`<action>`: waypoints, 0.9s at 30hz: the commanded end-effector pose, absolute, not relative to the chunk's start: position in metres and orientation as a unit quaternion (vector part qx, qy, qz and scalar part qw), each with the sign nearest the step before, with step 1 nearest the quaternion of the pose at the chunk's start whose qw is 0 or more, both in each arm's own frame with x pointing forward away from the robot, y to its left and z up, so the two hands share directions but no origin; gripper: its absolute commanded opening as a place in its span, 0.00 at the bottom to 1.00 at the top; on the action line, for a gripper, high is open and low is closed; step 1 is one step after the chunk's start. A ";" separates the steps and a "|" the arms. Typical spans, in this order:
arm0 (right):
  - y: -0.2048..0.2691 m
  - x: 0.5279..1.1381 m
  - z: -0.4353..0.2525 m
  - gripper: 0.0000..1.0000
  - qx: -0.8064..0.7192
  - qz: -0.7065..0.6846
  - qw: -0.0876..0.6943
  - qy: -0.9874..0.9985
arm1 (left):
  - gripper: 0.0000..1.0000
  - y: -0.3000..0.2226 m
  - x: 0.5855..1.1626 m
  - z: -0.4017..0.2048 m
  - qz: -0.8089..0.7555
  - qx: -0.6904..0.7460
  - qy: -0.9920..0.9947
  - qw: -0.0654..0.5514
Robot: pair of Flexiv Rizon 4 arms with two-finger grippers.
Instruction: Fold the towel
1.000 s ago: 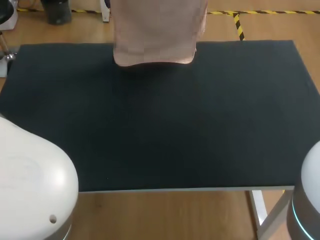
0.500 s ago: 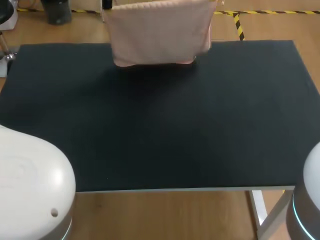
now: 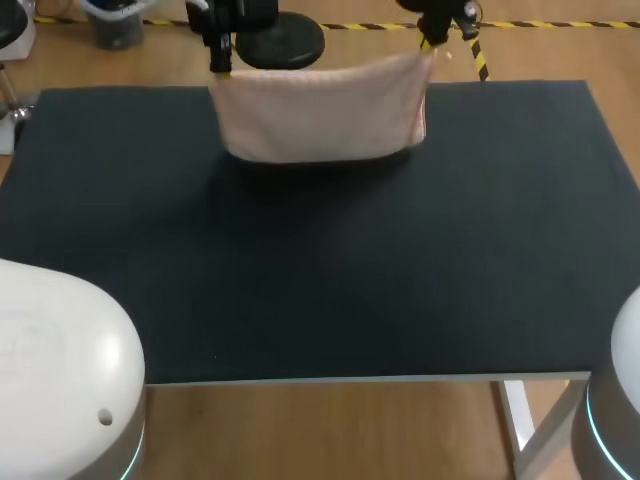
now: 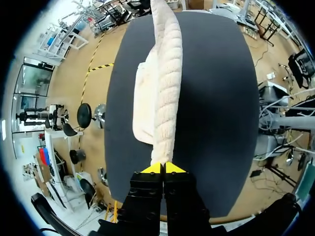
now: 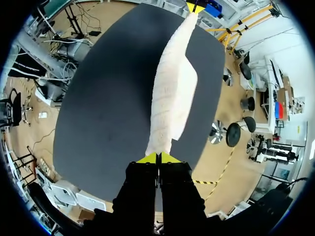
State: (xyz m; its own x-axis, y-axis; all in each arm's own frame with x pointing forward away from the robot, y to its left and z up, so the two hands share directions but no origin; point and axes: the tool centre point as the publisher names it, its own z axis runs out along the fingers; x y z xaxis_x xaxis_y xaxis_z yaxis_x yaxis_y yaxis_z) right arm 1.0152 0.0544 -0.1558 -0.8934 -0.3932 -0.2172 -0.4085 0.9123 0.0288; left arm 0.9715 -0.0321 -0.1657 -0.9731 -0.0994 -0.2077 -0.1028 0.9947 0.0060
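— Towel [image 3: 320,115] first: where does it sit against everything else?

— The black table [image 3: 320,280] is the biggest thing, filling most of the head view. The towel is pale pink and hangs over the table's far part, about midway along the far edge. Its top edge is stretched nearly level between the two grippers, and a dark shadow lies under its lower edge. I cannot tell whether that edge touches the surface.

— And the arms?

— The white base of the left arm [image 3: 60,370] fills the near left corner. That of the right arm [image 3: 615,400] stands at the near right.

— The grippers, then?

— The left gripper [image 3: 221,62] has the towel's upper left corner and the right gripper [image 3: 430,40] the upper right. In each wrist view the yellow tips are pressed together with the cloth nipped between them. From there the towel runs ahead of the fingers as a thick ridge, with its loose part sagging towards the table. In the right wrist view, the left gripper's yellow tips show at the towel's far end.
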 end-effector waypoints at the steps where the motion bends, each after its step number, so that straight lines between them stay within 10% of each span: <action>1: 0.054 1.006 -0.168 0.00 -0.207 0.037 0.095 0.973 | 0.00 -0.027 0.961 -0.179 0.006 -0.058 0.994 0.096; 27: 0.049 1.068 -0.284 0.00 -0.149 -0.007 0.031 0.988 | 0.00 -0.035 1.028 -0.296 0.022 -0.063 0.998 -0.013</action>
